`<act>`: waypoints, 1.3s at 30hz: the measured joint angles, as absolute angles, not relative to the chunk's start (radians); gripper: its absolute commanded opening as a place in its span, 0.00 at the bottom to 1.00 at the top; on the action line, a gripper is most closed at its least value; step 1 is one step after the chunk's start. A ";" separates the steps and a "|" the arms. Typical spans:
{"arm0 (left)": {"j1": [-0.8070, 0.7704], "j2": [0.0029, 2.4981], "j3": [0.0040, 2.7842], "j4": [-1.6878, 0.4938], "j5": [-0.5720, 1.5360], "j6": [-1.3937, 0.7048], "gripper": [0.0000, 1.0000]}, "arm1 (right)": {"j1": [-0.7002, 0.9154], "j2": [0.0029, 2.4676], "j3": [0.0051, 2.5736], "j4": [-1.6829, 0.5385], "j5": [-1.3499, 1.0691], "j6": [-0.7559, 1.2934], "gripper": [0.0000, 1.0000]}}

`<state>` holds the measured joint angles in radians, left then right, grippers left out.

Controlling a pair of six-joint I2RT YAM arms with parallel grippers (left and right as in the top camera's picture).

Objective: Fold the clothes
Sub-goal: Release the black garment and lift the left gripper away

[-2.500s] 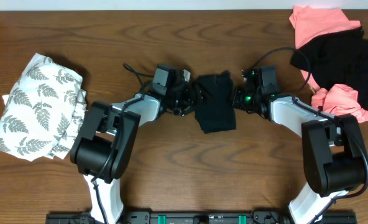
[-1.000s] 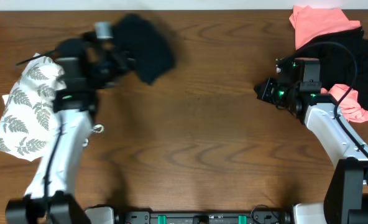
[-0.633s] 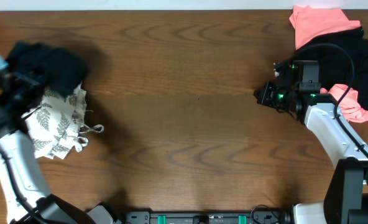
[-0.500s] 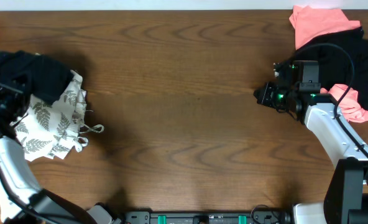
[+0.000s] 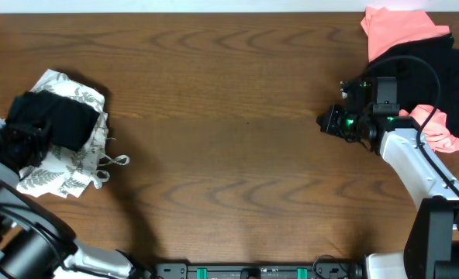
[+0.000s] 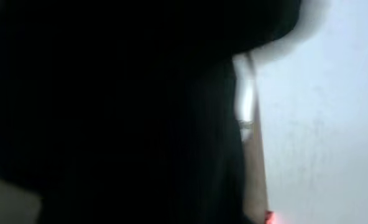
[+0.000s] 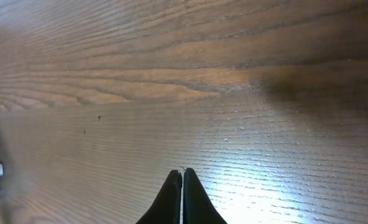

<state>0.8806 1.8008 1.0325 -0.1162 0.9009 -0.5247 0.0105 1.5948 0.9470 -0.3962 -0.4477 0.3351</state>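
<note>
A folded black garment [image 5: 53, 120] lies on top of the white fern-printed one [image 5: 68, 167] at the table's far left. My left gripper [image 5: 24, 139] is at the black garment's left edge; black cloth [image 6: 109, 112] fills the left wrist view and hides the jaws. Whether they still grip it I cannot tell. A pile of clothes sits at the back right: a coral-pink top [image 5: 404, 31], black fabric [image 5: 443, 74] and more pink [image 5: 431, 128]. My right gripper [image 5: 322, 122] hovers left of that pile, shut [image 7: 182, 172] and with nothing in it, over bare wood.
The wooden table [image 5: 237, 155] stretches between the two piles. A cable loops from the right arm [image 5: 404, 151] over the black fabric. A pale wall [image 6: 333, 124] shows at the right of the left wrist view.
The left arm swung the black garment from the table's centre to the far left and lowered it onto the fern-printed one. The right arm pulled back to the right and has since held still.
</note>
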 measured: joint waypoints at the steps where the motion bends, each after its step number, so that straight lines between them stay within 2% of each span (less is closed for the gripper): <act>1: 0.883 1.811 1.032 -0.134 0.888 -0.522 0.69 | 0.010 1.595 0.947 -0.396 -0.447 0.334 0.02; 2: 0.885 1.819 1.032 -0.148 0.879 -0.522 0.74 | 0.010 1.595 0.947 -0.396 -0.447 0.333 0.02; 4: 0.891 1.821 1.032 -0.152 0.876 -0.515 0.92 | 0.010 1.595 0.947 -0.398 -0.447 0.332 0.02; 6: 0.902 1.816 1.032 -0.150 0.888 -0.519 0.98 | 0.010 1.595 0.947 -0.400 -0.445 0.331 0.02; 12: 0.979 1.750 1.032 -0.207 0.910 -0.531 0.98 | 0.010 1.595 0.947 -0.400 -0.445 0.331 0.02; 20: 1.053 1.430 1.031 -0.220 0.911 -0.569 0.98 | 0.010 1.595 0.947 -0.400 -0.445 0.321 0.02; 24: 1.016 1.267 1.031 -0.221 0.942 -0.579 0.98 | 0.010 1.595 0.947 -0.400 -0.443 0.315 0.10; 27: 0.912 1.176 1.031 -0.222 0.989 -0.568 0.98 | 0.010 1.595 0.947 -0.401 -0.432 0.300 0.16; 32: 0.625 1.116 1.031 -0.304 1.034 -0.467 1.00 | 0.004 1.568 0.949 -0.482 -0.433 0.288 0.37; 33: 0.546 1.118 1.032 -0.350 1.016 -0.435 1.00 | -0.001 1.551 0.959 -0.530 -0.433 0.281 0.44; 36: 0.372 1.135 1.031 -0.462 0.918 -0.350 1.00 | -0.013 1.519 1.018 -0.647 -0.406 0.266 0.56; 39: 0.179 1.169 1.030 -0.529 0.771 -0.270 1.00 | -0.033 1.491 1.149 -0.775 -0.337 0.242 0.65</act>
